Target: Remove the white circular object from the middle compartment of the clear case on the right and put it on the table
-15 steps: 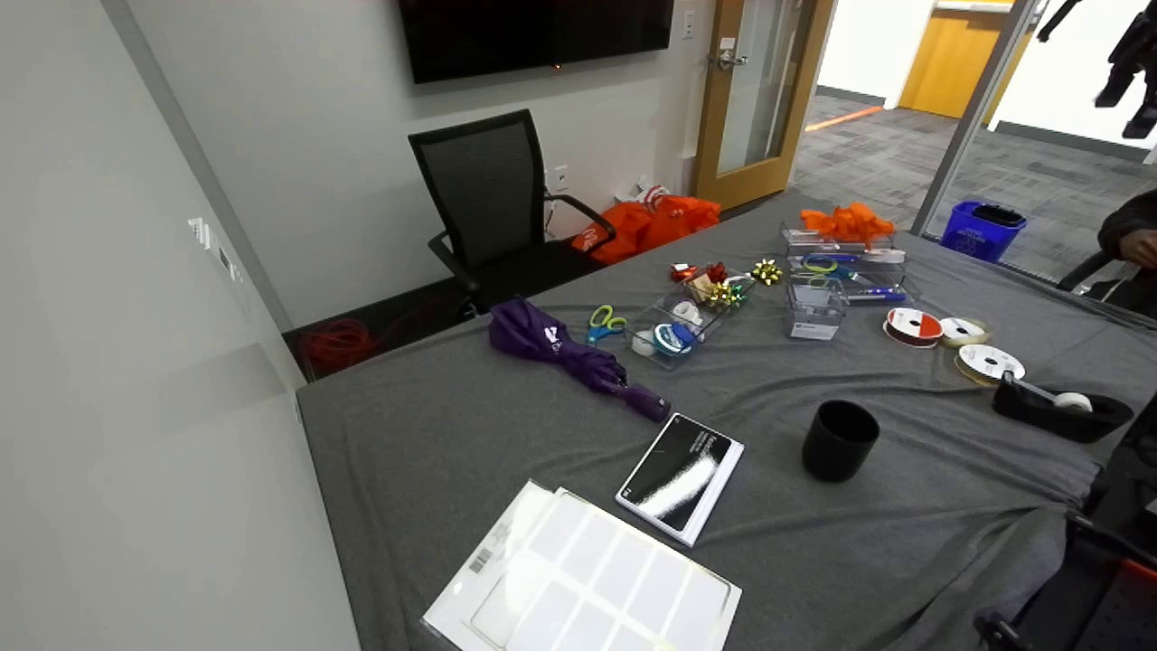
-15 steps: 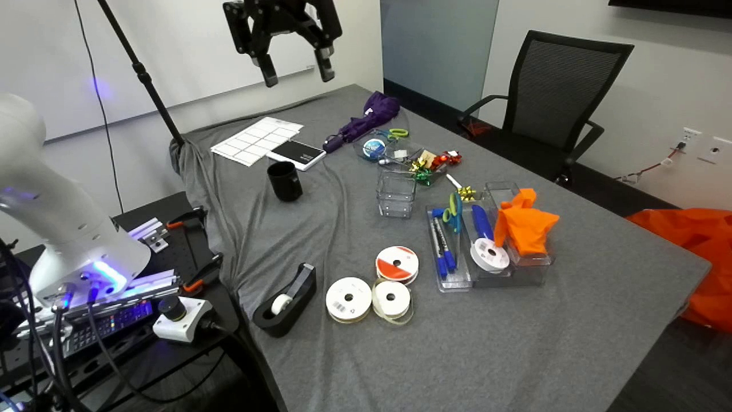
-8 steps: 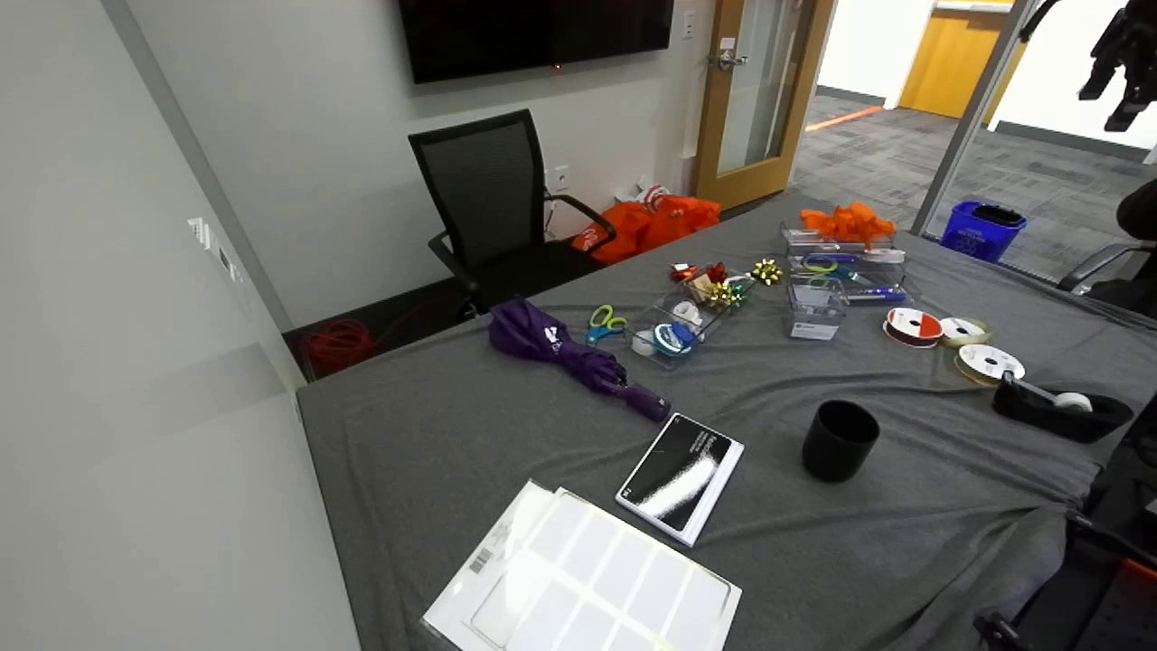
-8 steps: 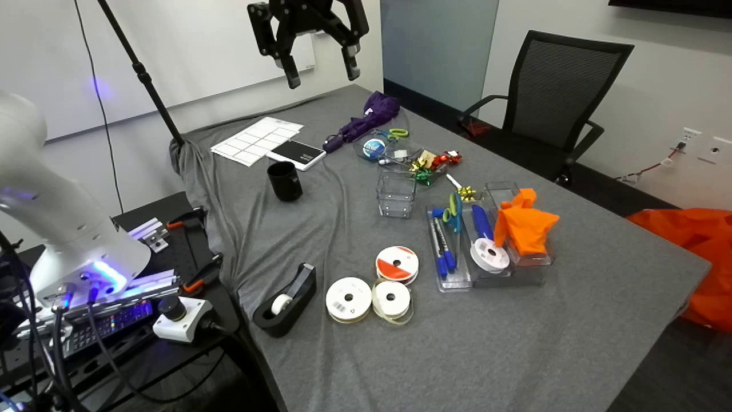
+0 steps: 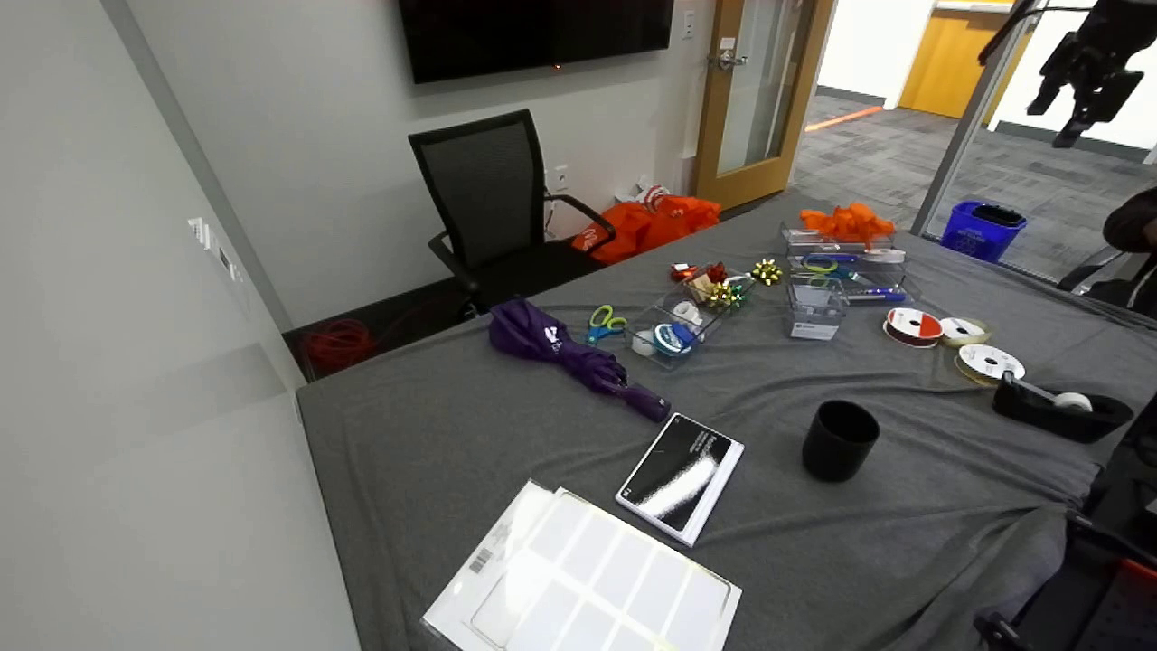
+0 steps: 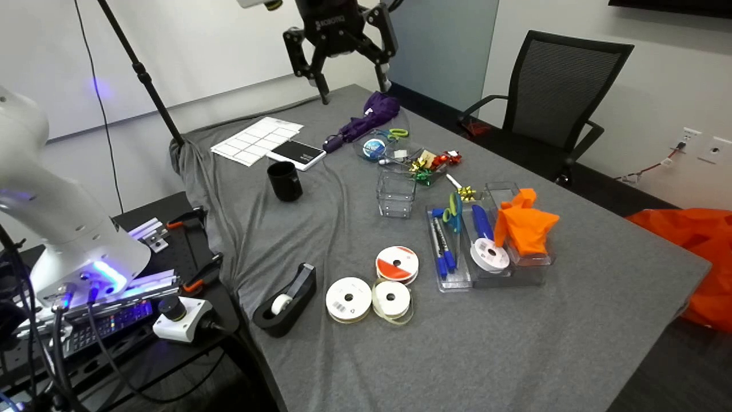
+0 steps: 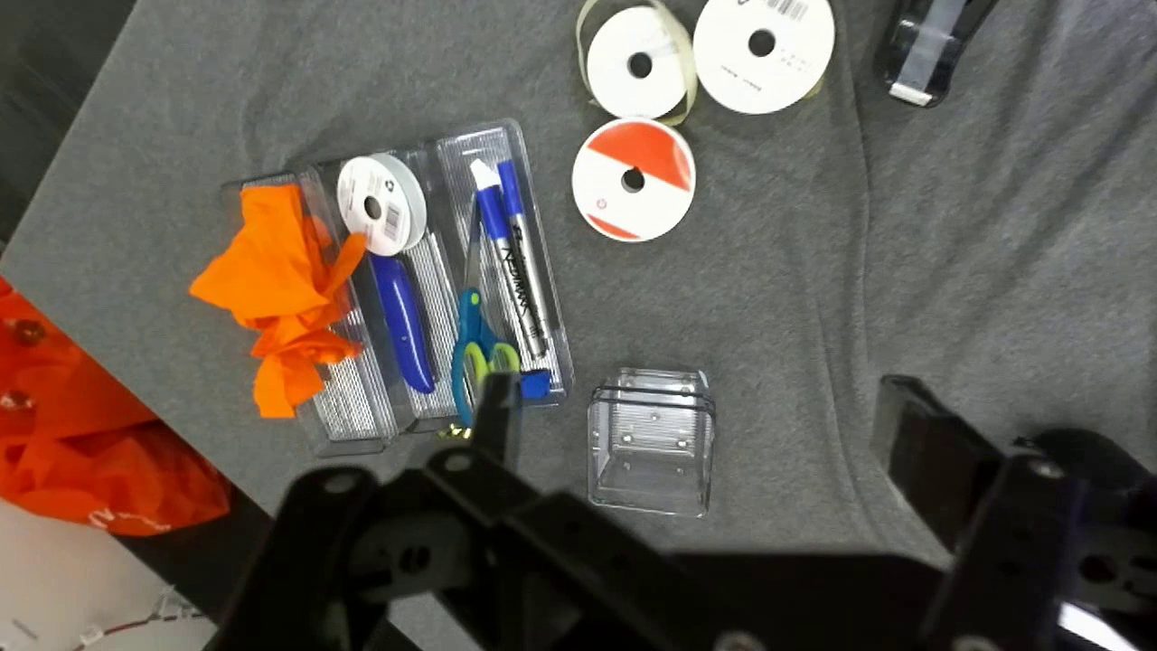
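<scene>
A black mug (image 5: 838,448) stands upright between a purple umbrella (image 5: 580,359) and a black tape dispenser (image 5: 1053,418).

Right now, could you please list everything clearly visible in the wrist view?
Cloth-covered table: one, dark grey, throughout
Compartmented plastic case: one, clear, left
Round ribbon spool: one, white, middle compartment
Long object: one, blue, beside spool
Slim markers: two, blue-silver, right compartment
Small piece: one, blue, below markers
Scissors: one, blue-green, beside markers
Crumpled cloth: one, orange, over left compartment
Flat ribbon spools: three, mostly white, top
Tape dispenser: one, black, top right
Square plastic boxes: unclear count, clear, centre
Round mug: one, black, lower right
Crinkled bags: unclear count, orange, lower left
Gripper: one, black, open, bottom
</scene>
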